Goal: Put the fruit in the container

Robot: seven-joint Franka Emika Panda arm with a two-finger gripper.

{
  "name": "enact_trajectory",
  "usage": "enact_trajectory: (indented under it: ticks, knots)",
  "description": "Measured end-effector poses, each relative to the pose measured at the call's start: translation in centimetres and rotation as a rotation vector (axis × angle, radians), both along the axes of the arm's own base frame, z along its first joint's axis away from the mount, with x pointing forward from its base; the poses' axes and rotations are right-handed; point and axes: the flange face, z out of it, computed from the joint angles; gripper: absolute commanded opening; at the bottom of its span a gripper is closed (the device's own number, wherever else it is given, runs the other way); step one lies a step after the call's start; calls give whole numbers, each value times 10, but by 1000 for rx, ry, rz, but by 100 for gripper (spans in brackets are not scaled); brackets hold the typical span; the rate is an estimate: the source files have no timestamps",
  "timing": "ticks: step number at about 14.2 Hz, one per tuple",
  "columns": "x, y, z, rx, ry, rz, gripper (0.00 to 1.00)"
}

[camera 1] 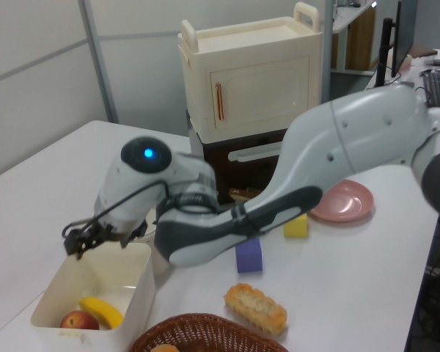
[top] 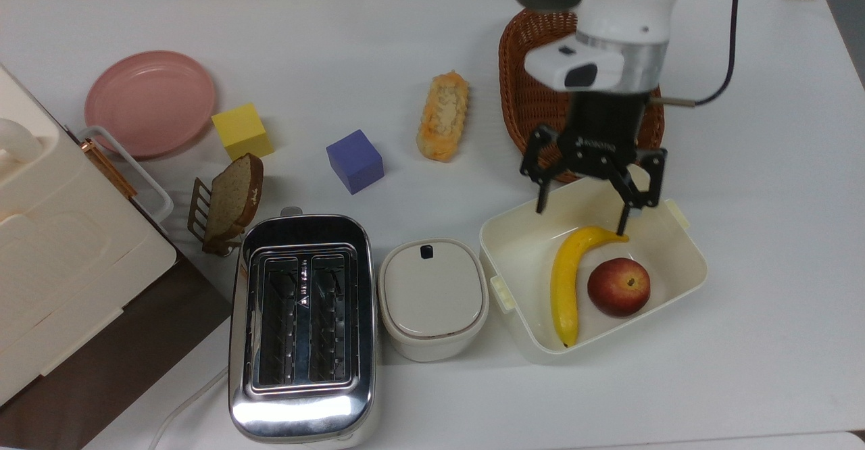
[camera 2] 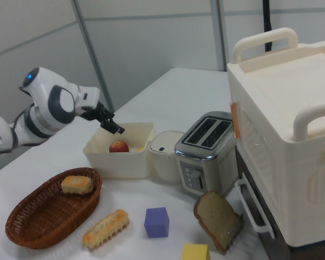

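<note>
The long curved yellow banana point(top: 566, 281) lies inside the cream-white rectangular plastic tub point(top: 513, 234), beside a red apple point(top: 618, 286); the gripper point(top: 582, 207) hovers above, jaws wide and empty.

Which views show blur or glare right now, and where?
Top view: gripper and wrist smeared by motion blur, while banana and tub stay crisp; bright glare on the toaster front edge. Left view: arm blurred, cabinet sharp. Right view: soft all over, even lighting, no glare.
</note>
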Motion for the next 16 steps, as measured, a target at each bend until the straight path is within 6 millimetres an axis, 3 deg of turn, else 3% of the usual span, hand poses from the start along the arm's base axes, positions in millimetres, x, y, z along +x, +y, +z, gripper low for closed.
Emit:
enact_trajectory:
  ticks: [2,5,6,9,12,15,16]
  knots:
    - [-15,-14,24,-74,54,12,100]
    - [-57,-44,68,-161,261,102,100]
    - [-77,-70,94,-172,360,159,100]
    - [-106,-128,136,-189,474,220,100]
    - [-129,-172,155,-216,570,243,100]
    - [-138,-208,155,-202,617,257,100]
    - [-140,-231,153,-163,628,258,100]
